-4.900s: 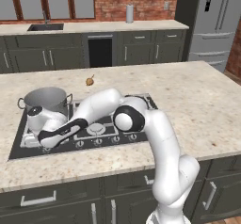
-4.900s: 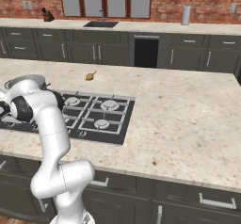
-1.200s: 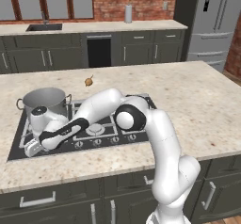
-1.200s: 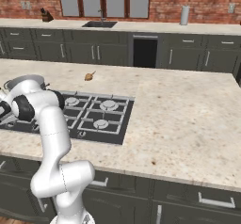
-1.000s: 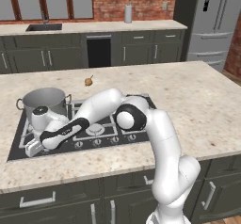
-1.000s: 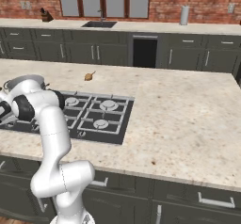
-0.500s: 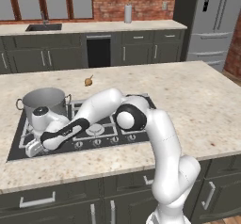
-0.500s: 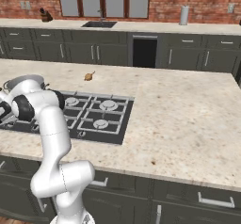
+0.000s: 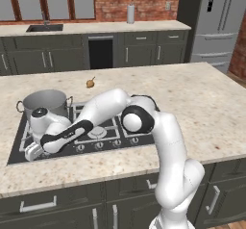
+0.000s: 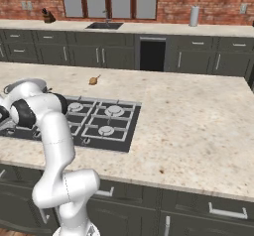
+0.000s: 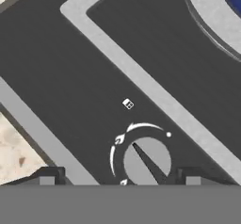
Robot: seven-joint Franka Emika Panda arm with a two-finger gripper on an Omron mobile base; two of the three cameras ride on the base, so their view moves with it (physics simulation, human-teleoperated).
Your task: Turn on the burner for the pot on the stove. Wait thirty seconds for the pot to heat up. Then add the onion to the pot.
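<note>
I see claw (image 11: 116, 180) wide open, holding nothing, small round silver knob (image 11: 147, 161) btwn tips on flat black gas cooktop (image 11: 84, 77); tall grey steel stockpot (image 9: 45, 103) just behind.

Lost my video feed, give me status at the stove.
Gripper open, straddling knob without gripping. Pot on stove. Onion on counter behind stove, nothing blocking it.

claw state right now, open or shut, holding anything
Claw: open, holding nothing; its two tips stand apart on either side of a stove knob without gripping it.
</note>
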